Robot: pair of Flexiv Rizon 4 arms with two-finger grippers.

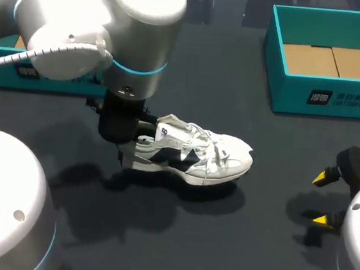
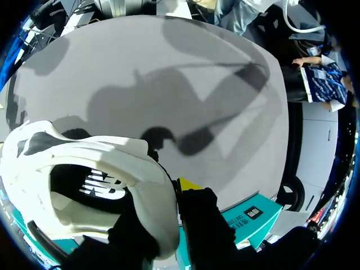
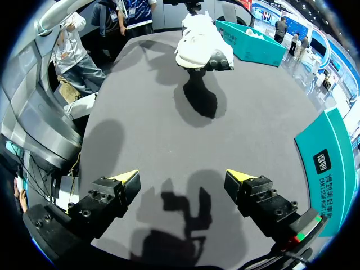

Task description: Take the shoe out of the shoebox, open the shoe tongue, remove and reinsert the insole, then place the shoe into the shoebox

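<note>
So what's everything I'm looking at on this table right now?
Table: one, dark grey, under everything.
Shoe: one, white with dark patches, near the middle, held by its heel and seemingly raised above the table, with its shadow beneath it.
Shoebox: one, teal with a brown cardboard floor, far right corner, open and empty.
Second box part: one, teal, far left, mostly hidden behind the left arm; lid or tray, I cannot tell.
Left gripper: one, black with yellow tips, clamped on the shoe's heel wall.
Right gripper: one, black with yellow tips, open and holding nothing, over bare table at the right.
</note>
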